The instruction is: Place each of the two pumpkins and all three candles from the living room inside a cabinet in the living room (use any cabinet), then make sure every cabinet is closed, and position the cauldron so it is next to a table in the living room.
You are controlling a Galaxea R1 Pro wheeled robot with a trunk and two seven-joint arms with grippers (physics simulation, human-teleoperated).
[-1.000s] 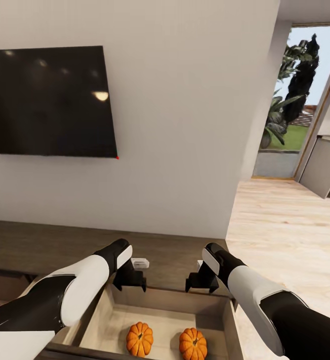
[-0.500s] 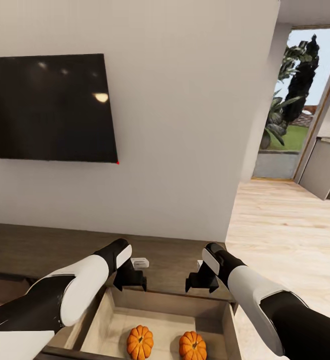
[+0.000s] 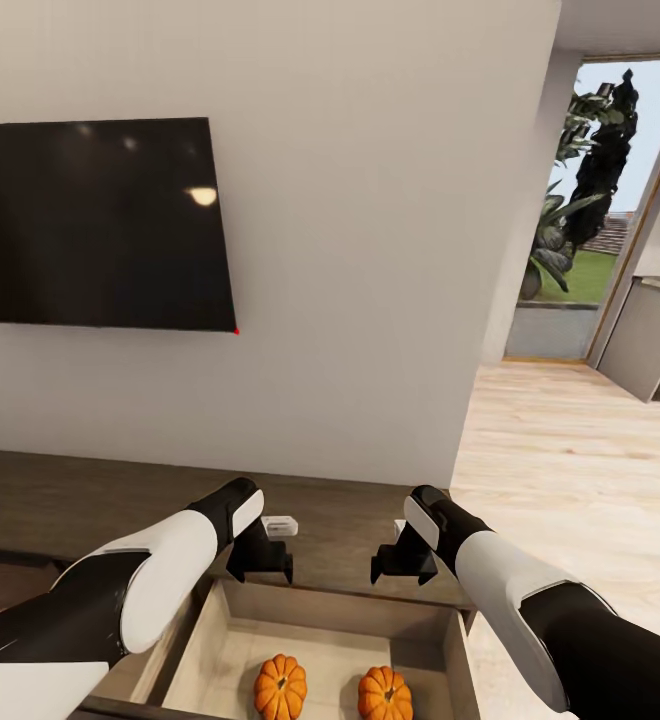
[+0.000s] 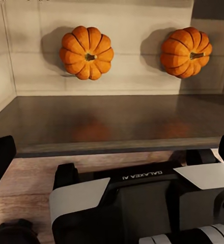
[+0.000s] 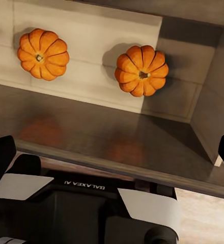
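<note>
Two orange pumpkins [image 3: 280, 687] [image 3: 385, 693] lie side by side on the pale floor of an open drawer of the low dark-brown cabinet [image 3: 80, 495]. The wrist views show them from above, one [image 4: 87, 52] [image 5: 43, 53] further from the drawer's side wall than the other [image 4: 186, 52] [image 5: 141, 70]. My left gripper [image 3: 261, 566] [image 4: 112, 152] and right gripper [image 3: 401, 570] [image 5: 112, 152] hang open and empty over the drawer's back edge, near the cabinet top. The candles, cauldron and table are out of view.
A large black TV [image 3: 100, 225] hangs on the white wall above the cabinet. To the right, pale wood floor [image 3: 570, 470] runs to a doorway with plants [image 3: 580, 200] outside. Left of my left arm, the cabinet has another recess [image 3: 0, 580].
The whole picture has slid down a little, so the camera has moved. The pumpkins and drawer keep their places relative to each other, but both grippers have shifted slightly relative to them.
</note>
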